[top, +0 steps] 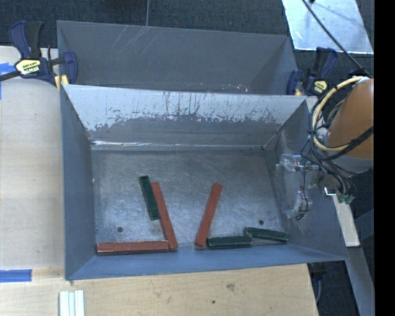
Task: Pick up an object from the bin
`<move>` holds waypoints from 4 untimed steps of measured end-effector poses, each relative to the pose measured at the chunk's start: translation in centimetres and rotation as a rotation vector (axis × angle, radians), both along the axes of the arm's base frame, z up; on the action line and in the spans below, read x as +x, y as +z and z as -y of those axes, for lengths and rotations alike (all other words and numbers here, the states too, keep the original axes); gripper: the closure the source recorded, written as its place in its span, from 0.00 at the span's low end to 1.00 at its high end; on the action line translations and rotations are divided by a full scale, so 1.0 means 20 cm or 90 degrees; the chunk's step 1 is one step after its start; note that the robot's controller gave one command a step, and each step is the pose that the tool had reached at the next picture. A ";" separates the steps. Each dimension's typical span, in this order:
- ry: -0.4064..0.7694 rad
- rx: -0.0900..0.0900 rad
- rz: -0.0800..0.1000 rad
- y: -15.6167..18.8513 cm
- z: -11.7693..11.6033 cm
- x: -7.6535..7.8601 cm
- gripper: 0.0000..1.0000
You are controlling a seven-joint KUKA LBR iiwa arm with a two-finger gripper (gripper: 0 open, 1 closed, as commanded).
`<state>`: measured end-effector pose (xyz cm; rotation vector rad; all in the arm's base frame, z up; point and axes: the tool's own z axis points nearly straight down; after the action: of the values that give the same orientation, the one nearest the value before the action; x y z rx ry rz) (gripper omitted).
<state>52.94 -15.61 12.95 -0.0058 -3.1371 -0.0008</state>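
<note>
Gripper point(299, 203) down by the bin's right wall, jaw state unreadable from my end.

I see it low against the right wall of the grey bin point(76, 176). Its pale outline blends into the metal, so I cannot tell whether the jaws are apart or together, and the orange wrist cover point(355, 117) behind it is cut off at the edge. Nearest it, by the front right corner, lies a short dark green bar point(266, 234), end to end with a second green bar point(229, 242) that meets the foot of a slanted red-brown bar point(209, 214). Further left, well apart, a third green bar point(147, 197) lies beside a long red-brown bar point(164, 217). That one meets a front red-brown bar point(131, 247) at the wall.
</note>
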 end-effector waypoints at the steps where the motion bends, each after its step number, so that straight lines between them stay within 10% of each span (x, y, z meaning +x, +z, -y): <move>1: -0.017 -0.001 0.005 -0.30 -0.26 -0.16 0.00; 2: 0.064 0.001 0.005 -0.14 -0.54 -0.20 0.00; 3: 0.191 0.002 0.006 -0.11 -1.14 -0.21 0.00; 4: 0.435 -0.001 0.005 -0.30 -0.80 -0.02 0.00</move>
<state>52.51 0.48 6.93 1.0477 -2.9657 0.0046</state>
